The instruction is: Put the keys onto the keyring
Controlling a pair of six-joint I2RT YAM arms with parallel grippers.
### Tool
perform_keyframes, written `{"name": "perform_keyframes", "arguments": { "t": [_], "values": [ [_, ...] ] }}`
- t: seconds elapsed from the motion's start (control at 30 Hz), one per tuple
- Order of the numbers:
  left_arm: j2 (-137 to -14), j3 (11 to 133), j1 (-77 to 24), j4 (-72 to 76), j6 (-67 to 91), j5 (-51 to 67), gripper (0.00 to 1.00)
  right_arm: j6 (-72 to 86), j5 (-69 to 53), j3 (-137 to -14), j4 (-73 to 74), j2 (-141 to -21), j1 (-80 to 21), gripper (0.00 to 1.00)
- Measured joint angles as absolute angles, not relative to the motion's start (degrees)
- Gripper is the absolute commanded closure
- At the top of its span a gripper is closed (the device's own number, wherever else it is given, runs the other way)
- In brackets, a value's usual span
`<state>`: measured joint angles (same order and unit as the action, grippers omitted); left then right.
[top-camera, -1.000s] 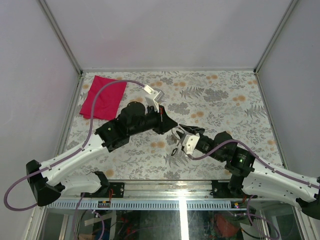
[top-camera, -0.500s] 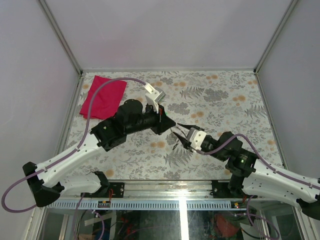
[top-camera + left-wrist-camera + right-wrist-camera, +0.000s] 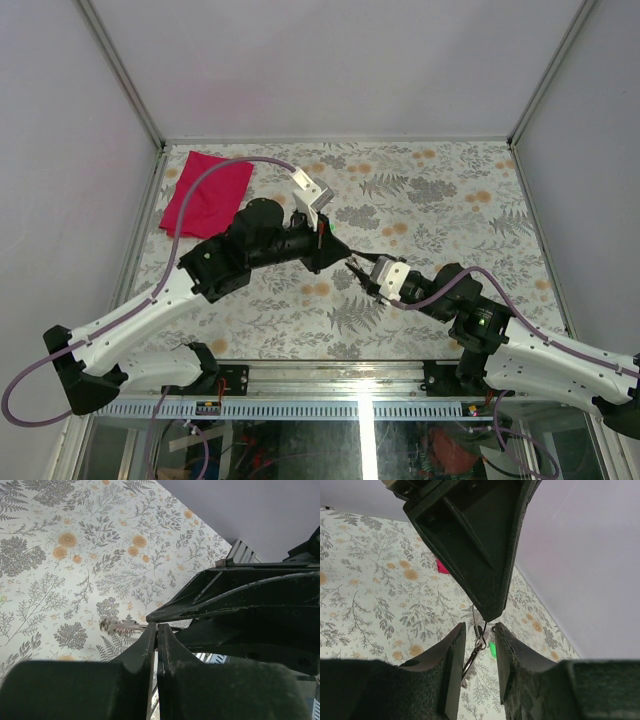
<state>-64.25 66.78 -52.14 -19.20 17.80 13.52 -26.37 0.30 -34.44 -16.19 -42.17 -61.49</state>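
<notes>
Top external view: the left claw [image 3: 343, 254] hangs over the middle of the flowered tabletop [image 3: 450, 190], tip pointing toward the right arm. The right claw [image 3: 358, 270] sits just beside that tip, on its near-right side. A red cloth [image 3: 205, 195] lies well apart from the left claw, toward the far-left corner. The keyring is too small to make out here.

Left wrist view: the left claw [image 3: 156, 630] is clenched, its 2 fingers pressed together. A silvery piece of the keyring [image 3: 120, 626] sticks out sideways at its tip. The right claw's black fingers [image 3: 225, 592] lie just beside the tip.

Right wrist view: the left claw [image 3: 487, 605] points down from above, and the thin wire keyring [image 3: 478, 622] dangles from its tip. The right claw [image 3: 479, 652] is released, its 2 fingers parted on either side of the small silvery loops hanging below. Whether a key hangs among them I cannot tell. A bright green piece [image 3: 492, 649] shows just below the tip.
</notes>
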Motion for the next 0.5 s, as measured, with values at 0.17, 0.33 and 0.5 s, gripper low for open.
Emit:
{"name": "perform_keyframes", "arguments": {
  "t": [0.17,0.33,0.5],
  "values": [
    [-63.90,66.85,-52.14,-19.35,16.82,14.24,1.00,-26.35,0.30,-34.44,-16.21,-42.17,-61.49,0.70],
    [-63.90,67.16,-52.14,-19.94,16.56,14.81,1.00,-26.35,0.30,-34.44,-16.23,-42.17,-61.49,0.76],
    [-63.88,67.48,-52.14,-20.21,16.16,15.22,1.00,-26.28,-0.30,-34.41,-16.36,-42.28,-61.49,0.96]
  ]
}}
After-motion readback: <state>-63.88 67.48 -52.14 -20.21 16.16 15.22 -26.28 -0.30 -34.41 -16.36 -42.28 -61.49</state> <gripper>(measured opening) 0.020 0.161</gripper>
